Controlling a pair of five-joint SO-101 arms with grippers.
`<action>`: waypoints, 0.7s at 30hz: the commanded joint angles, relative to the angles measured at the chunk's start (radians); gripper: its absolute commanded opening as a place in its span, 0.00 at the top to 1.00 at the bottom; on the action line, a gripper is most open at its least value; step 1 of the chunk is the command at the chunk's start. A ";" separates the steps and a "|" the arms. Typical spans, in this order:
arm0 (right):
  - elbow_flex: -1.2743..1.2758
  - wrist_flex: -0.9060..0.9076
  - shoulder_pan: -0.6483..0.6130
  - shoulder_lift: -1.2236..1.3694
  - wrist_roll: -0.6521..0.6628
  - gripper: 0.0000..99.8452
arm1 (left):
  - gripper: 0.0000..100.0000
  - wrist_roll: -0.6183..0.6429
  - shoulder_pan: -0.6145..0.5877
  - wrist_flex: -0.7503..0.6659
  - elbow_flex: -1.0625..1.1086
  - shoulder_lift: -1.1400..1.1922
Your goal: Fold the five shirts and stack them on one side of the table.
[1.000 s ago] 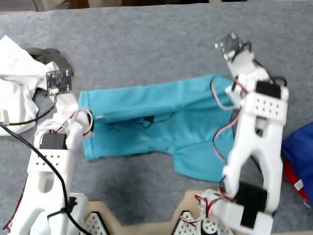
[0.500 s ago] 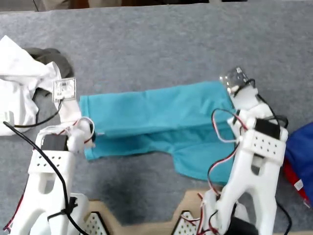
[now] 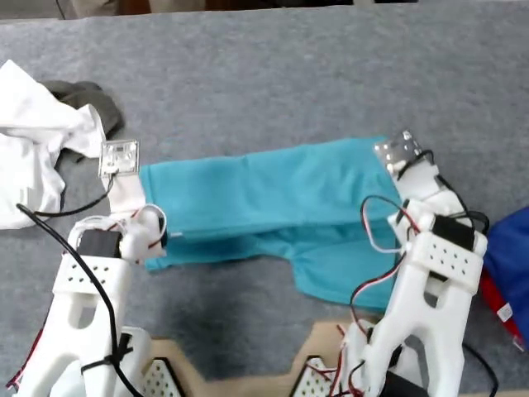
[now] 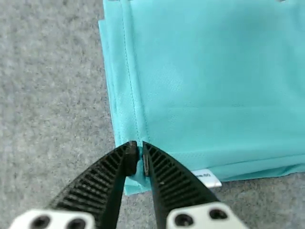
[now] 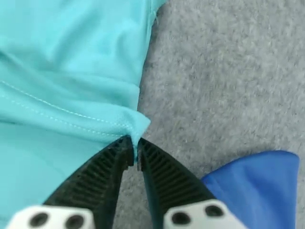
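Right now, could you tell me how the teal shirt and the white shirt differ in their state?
The teal shirt lies flat, folded lengthwise, mid-table; the white shirt is a crumpled heap on the left arm's side. The left gripper and the right gripper each pinch an edge of the teal shirt; neither holds the white shirt. Both shirts rest on the grey table.
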 commanded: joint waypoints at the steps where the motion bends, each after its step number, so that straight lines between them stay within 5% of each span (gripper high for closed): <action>1: 0.016 -0.015 0.024 -0.036 0.035 0.99 | 0.98 -0.046 -0.017 -0.003 -0.003 -0.021; 21: 0.054 0.037 0.025 -0.038 0.068 0.99 | 0.98 -0.095 -0.008 -0.025 0.052 -0.021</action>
